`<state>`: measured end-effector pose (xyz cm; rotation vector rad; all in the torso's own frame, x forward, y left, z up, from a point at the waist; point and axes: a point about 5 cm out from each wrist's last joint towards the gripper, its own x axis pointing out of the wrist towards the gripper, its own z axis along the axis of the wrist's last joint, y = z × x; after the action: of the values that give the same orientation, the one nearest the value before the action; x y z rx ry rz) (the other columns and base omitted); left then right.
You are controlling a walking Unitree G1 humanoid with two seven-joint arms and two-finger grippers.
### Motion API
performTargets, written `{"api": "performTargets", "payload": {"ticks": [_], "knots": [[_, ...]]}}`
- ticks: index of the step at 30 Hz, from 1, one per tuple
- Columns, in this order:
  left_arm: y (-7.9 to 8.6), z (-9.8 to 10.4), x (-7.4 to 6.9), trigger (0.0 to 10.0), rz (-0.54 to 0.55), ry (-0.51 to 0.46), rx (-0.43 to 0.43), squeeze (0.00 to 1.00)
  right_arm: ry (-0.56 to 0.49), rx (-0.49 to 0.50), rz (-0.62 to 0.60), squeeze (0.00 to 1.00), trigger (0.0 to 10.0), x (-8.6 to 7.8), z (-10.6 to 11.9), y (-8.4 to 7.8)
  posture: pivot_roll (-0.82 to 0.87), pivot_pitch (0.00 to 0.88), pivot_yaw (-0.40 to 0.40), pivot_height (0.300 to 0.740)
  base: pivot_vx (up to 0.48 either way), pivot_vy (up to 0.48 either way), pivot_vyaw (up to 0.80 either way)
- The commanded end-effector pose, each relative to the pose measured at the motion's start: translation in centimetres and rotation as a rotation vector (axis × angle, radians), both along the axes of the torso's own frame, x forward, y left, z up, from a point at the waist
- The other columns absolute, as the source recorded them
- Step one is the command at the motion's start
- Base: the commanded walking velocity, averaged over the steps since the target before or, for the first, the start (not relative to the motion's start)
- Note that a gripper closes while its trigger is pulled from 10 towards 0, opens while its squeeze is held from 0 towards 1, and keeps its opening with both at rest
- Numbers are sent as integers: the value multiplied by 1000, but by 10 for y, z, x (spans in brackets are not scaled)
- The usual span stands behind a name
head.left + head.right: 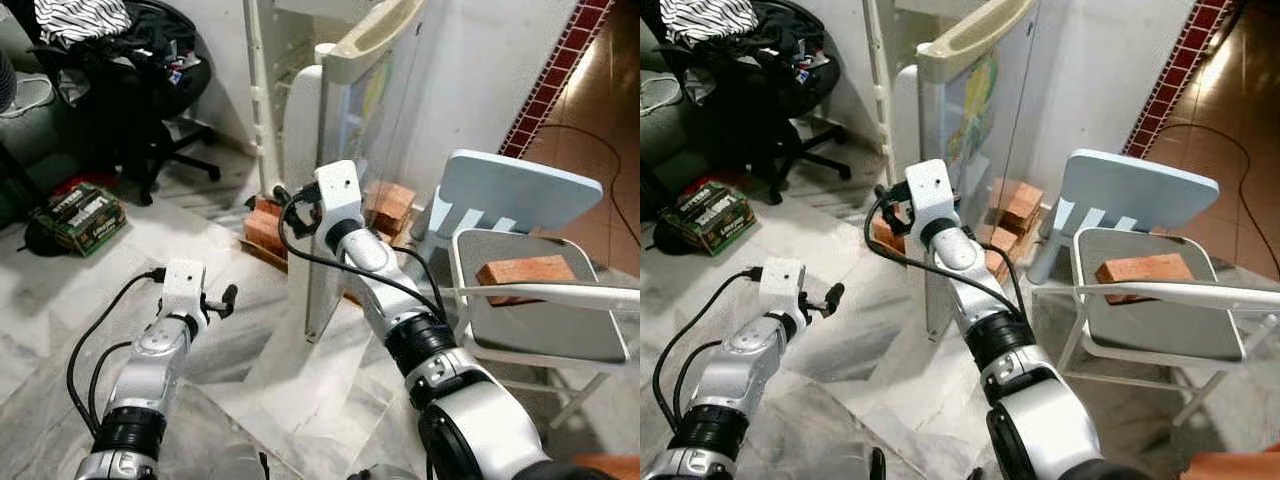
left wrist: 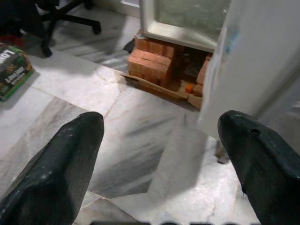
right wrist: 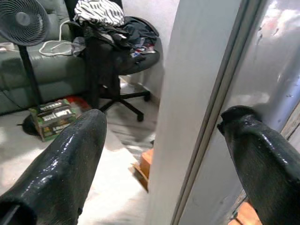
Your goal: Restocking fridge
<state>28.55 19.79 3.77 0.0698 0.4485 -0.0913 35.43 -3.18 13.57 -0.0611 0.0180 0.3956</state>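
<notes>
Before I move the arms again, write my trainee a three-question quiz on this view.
1. True or false: the right gripper has its fingers either side of the white fridge door's edge.
2. What lies on the grey folding chair? A) red brick B) striped cloth C) green box
3. What props up the small white fridge?

Key: 1 true. 2 A, red brick. 3 stacked red bricks.

- Even, bright indoor light; soft shadows on the marble floor (image 1: 90, 300).
- Glare on the brown tiles (image 1: 1225, 75).
- Close black fingers (image 2: 56, 173) look soft and blurred.
</notes>
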Motion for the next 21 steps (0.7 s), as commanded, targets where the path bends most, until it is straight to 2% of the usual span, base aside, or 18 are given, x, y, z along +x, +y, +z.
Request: {"api": "performTargets", "payload": {"ticks": [1,4,6,10,16,18,21], "knots": [[1,3,0,10000,-4,-15,-6,0,14,-15,-45,0,10000,2,-4,-7,132,0,-37,740,409,0,0],[0,2,0,10000,-9,-11,-3,0,-10,-46,-102,0,10000,7,-1,-12,132,0,-37,740,406,0,0],[-1,1,0,10000,-13,-8,0,0,-14,-23,-145,0,10000,11,3,-15,132,0,-37,740,401,0,0],[-1,1,0,10000,-13,-11,0,0,-13,15,-96,0,10000,12,8,-7,139,0,-39,740,277,0,0],[1,0,-1,10000,-12,-12,-19,0,28,106,67,0,10000,2,9,27,141,0,-42,740,261,0,0],[0,1,-2,10000,-23,-12,-21,0,28,126,153,0,10000,-5,9,43,145,0,-43,740,480,0,0],[0,1,-2,10000,-21,-12,-16,0,27,131,197,0,10000,-10,8,51,149,0,-45,740,480,0,0]]}}
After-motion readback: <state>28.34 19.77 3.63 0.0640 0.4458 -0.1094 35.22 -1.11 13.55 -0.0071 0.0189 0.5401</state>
